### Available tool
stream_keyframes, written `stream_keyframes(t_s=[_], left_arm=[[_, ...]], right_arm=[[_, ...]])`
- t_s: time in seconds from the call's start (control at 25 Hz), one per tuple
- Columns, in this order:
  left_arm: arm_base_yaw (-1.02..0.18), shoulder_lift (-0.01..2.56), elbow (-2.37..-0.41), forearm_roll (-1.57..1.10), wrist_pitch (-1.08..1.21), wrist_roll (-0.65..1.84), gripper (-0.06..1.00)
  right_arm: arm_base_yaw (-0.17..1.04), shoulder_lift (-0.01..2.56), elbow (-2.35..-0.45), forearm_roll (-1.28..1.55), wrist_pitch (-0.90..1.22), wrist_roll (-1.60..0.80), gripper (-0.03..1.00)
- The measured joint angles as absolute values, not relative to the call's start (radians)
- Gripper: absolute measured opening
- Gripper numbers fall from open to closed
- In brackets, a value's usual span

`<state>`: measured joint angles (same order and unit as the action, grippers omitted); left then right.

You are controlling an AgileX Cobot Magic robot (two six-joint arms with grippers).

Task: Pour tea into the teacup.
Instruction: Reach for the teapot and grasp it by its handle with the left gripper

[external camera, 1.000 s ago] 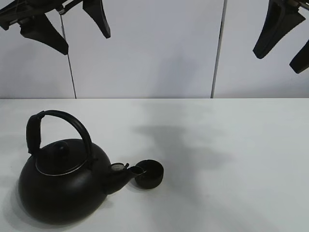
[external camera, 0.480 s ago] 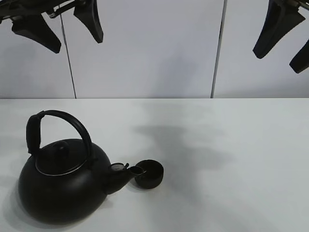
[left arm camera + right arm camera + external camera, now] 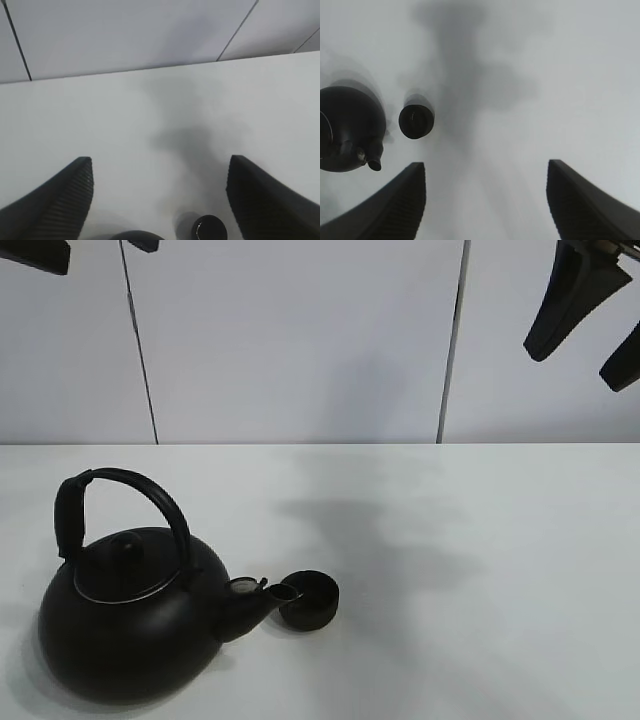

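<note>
Bench [image 3: 480,540], white, with grey wall panels [image 3: 300,340] behind its far edge.

Kettle [image 3: 125,625]: stands upright at the near left corner, its arched handle [image 3: 130,490] raised over the lid [image 3: 122,565]. Its spout [image 3: 262,595] points along the near edge toward the middle.

Teacup [image 3: 309,600]: upright on the bench near the near edge, left of its middle and just beside the spout tip. In the high view the tip overlaps the cup's rim; the right wrist view shows a gap between them. They do not touch.

Left gripper [image 3: 160,161]: held high above the left part of the bench, almost out of the high view at its top. The fingers [image 3: 55,200] are about half open, with bare bench between them and nothing held. The teacup and a sliver of the kettle show below it.

Right gripper [image 3: 486,166]: held high over the right side of the bench, well apart from both vessels. The fingers [image 3: 390,205] are about half open and hold nothing.

Soft shadow [image 3: 370,540]: lies on the bench toward its middle, beyond the teacup.
</note>
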<state>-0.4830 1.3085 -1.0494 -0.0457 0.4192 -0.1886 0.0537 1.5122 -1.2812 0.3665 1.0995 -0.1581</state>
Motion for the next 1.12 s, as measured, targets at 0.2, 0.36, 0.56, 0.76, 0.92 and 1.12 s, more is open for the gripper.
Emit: stream_keyframes(t_s=[0.2,0.36,0.56,0.76,0.92,1.12], left_arm=[[-0.483,1.165,-0.803,-0.046,0.194,-0.151,0.54],[-0.483,1.109,-0.619,-0.046,0.000,-0.130,0.54],[-0.483,1.102,-0.444,0.000,-0.222,-0.127,0.54],[-0.483,1.101,-0.305,0.099,-0.439,-0.125,0.54],[-0.483,1.100,-0.224,0.119,-0.525,-0.117,0.54],[-0.483,1.097,-0.164,0.120,-0.542,-0.057,0.54]], right_arm=[[0.054,1.512,-1.281,0.367,1.099,-0.159,0.47],[0.054,1.512,-1.281,0.367,1.099,-0.161,0.47],[0.054,1.512,-1.281,0.367,1.099,-0.162,0.47],[0.054,1.512,-1.281,0.367,1.099,-0.163,0.47],[0.054,1.512,-1.281,0.367,1.099,-0.163,0.47],[0.054,1.512,-1.281,0.367,1.099,-0.167,0.47]])
